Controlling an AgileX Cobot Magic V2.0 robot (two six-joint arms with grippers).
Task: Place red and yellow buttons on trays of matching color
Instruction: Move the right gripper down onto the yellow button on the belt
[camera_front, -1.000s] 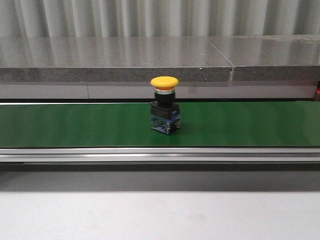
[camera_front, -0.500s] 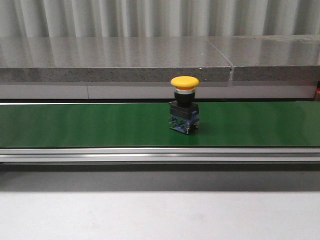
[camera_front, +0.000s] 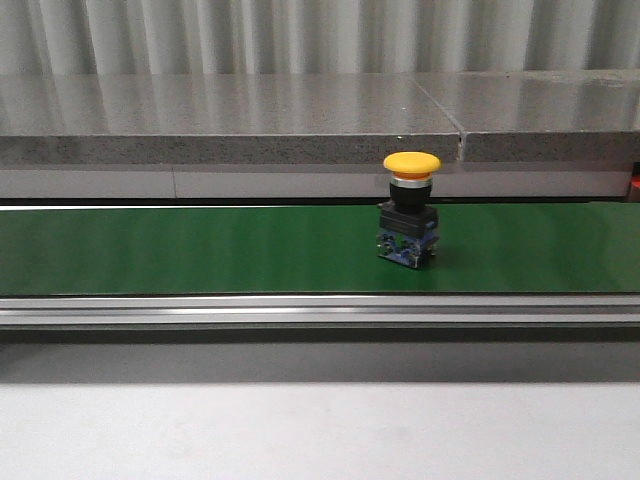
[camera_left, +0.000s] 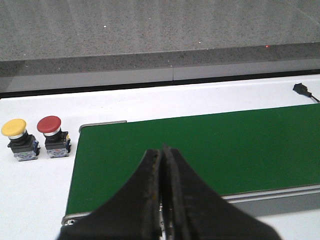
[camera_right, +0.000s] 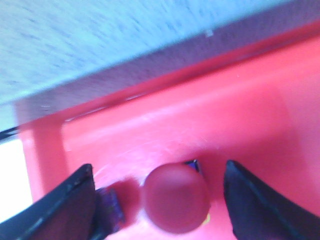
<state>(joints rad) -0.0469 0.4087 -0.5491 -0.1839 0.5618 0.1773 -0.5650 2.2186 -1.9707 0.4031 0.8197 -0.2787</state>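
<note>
Right hand (camera_right: 157, 200), spread wide, hangs over a red button (camera_right: 175, 197) in the red tray (camera_right: 260, 115), seemingly just released; next, lift clear.

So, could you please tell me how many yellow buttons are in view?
2: one upright on the green belt in the front view, one on the white table beside the red button in the left wrist view. Others may be hidden.
</note>
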